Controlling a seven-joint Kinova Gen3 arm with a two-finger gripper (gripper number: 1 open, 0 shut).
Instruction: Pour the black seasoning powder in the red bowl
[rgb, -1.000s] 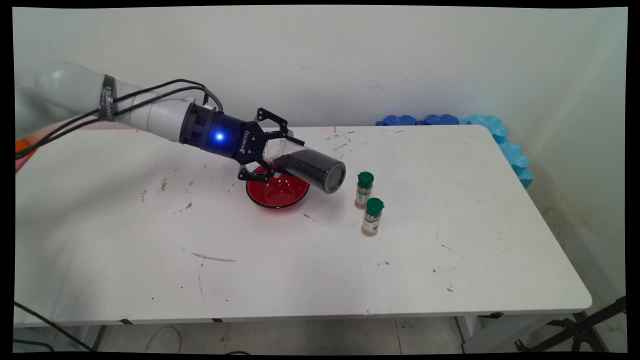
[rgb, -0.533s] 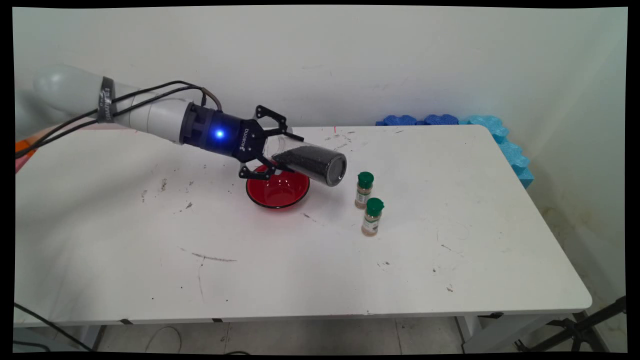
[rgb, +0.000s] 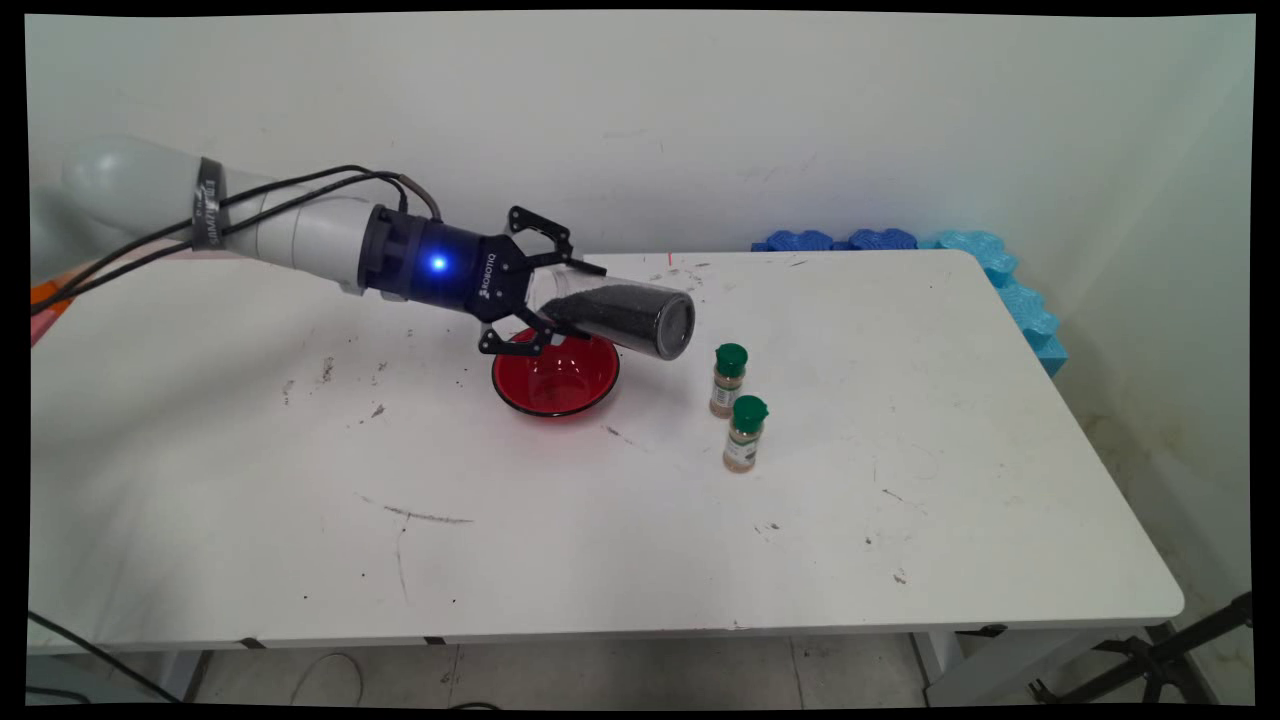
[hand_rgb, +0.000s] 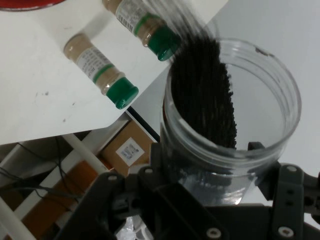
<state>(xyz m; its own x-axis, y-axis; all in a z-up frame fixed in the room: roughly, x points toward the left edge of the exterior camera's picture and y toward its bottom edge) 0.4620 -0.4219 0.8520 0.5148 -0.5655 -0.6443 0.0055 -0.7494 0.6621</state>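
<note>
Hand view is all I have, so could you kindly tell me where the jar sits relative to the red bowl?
Observer: The jar, clamped in the gripper, hangs in the air over the red bowl's far right rim, lying nearly level.
Operator: Thank you. Is there anything in the bowl?
Observer: Its inside looks bare red; I see no grains there.
Operator: Is anything else at the table's far side?
Observer: Blue foam pieces line the table's far right corner, along the wall.
</note>
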